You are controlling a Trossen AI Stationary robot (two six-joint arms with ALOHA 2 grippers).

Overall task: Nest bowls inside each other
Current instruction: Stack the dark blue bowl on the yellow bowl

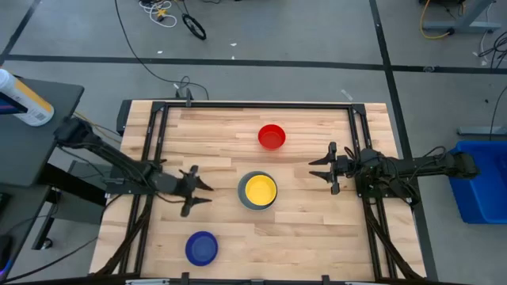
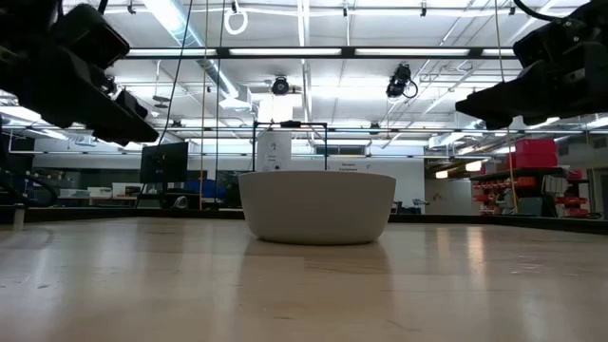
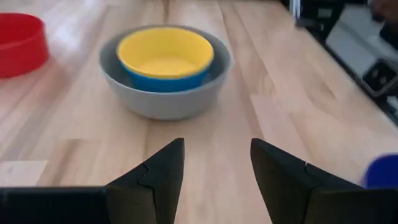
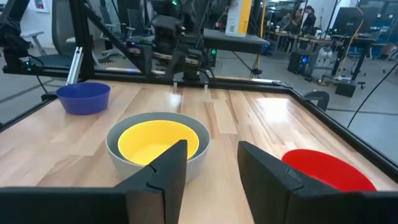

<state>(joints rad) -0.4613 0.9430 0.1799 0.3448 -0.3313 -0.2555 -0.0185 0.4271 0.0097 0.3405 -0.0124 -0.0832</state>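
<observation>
At the table's middle stands a grey bowl [image 1: 258, 191] with a bowl, yellow inside and blue outside [image 3: 165, 81], nested in it. A red bowl [image 1: 272, 136] sits on the table farther back. A dark blue bowl [image 1: 201, 248] stands near the front edge, left of centre. My left gripper [image 1: 203, 191] hovers open, left of the stack and pointing at it. My right gripper [image 1: 319, 169] hovers open, right of the stack, nothing between its fingers.
A black metal frame [image 1: 253, 105] runs along the table's far edge and down both sides. Bare wood lies between the stack and each gripper and along the front right. The low view shows the grey bowl [image 2: 316, 206] with both arms above the table.
</observation>
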